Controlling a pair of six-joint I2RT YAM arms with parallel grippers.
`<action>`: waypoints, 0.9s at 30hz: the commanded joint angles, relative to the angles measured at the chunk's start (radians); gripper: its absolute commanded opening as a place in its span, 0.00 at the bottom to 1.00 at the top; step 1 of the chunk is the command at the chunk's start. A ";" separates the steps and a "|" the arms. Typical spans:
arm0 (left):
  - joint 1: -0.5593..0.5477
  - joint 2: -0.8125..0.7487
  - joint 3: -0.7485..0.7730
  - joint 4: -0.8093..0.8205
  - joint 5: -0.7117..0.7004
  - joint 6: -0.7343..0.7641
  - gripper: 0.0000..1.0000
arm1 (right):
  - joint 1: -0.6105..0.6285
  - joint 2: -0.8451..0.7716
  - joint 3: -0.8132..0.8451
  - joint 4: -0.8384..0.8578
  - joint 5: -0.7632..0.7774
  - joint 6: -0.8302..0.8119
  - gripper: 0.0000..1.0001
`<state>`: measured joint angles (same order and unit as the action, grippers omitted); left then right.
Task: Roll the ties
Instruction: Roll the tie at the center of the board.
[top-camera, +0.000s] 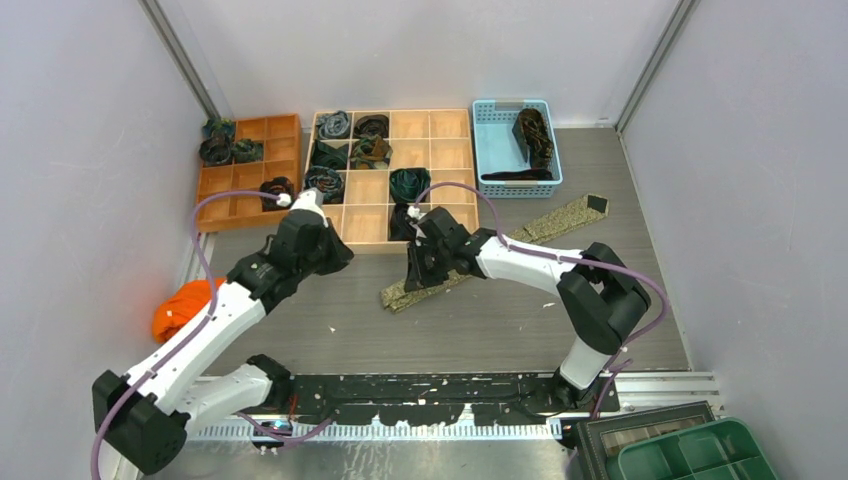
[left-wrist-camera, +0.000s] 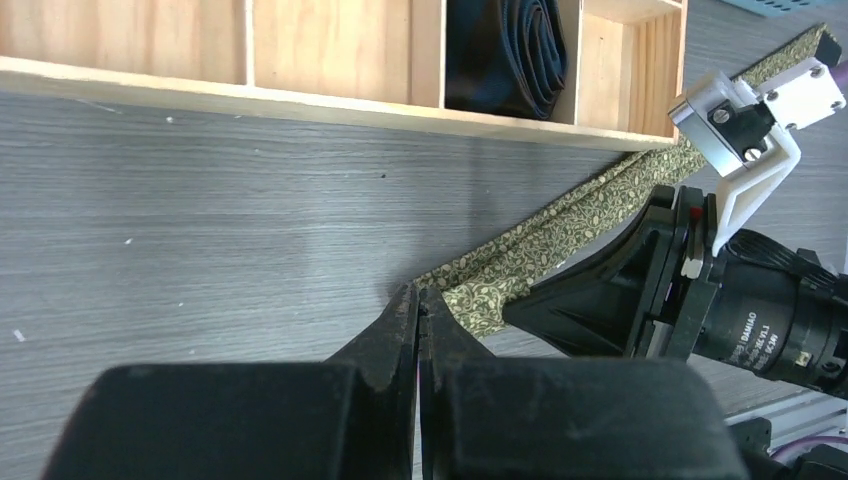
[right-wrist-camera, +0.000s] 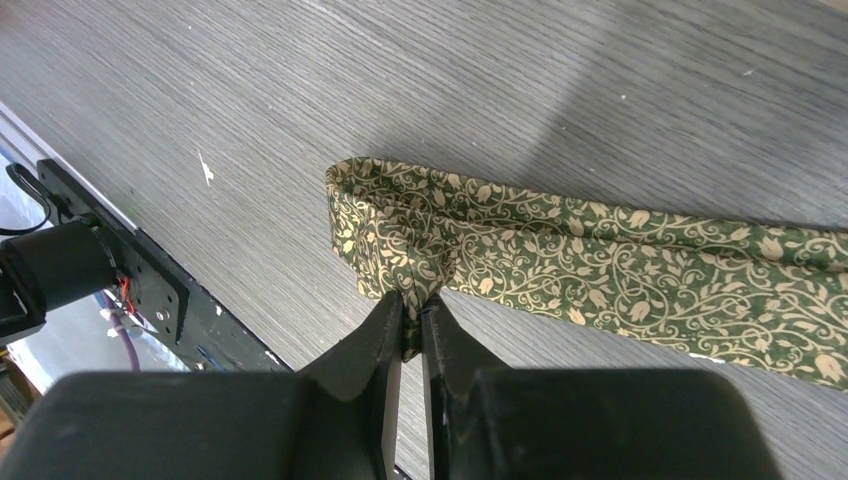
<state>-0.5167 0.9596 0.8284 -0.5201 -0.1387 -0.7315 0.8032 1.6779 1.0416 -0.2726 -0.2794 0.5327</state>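
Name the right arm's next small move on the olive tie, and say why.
Probably roll the pinched end one more turn along the strip. The right end effector is shut on the folded end of the tie; only one fold is made, and the rest lies flat on the table.

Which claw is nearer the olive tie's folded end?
Right. The right claw pinches the olive tie at its folded end; the left claw, shut, sits off to the left by the wooden tray.
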 joint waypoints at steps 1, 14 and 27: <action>-0.028 0.052 -0.004 0.114 -0.001 -0.019 0.00 | 0.005 0.018 0.013 0.023 0.013 -0.002 0.17; -0.032 0.115 -0.136 0.228 0.033 -0.018 0.00 | 0.007 0.065 0.064 -0.106 0.259 0.002 0.45; -0.037 0.348 -0.205 0.480 0.149 -0.029 0.00 | 0.032 -0.024 0.059 -0.118 0.317 0.019 0.42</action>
<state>-0.5461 1.2518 0.6380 -0.1917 -0.0418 -0.7525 0.8146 1.7660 1.0882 -0.3954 0.0002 0.5304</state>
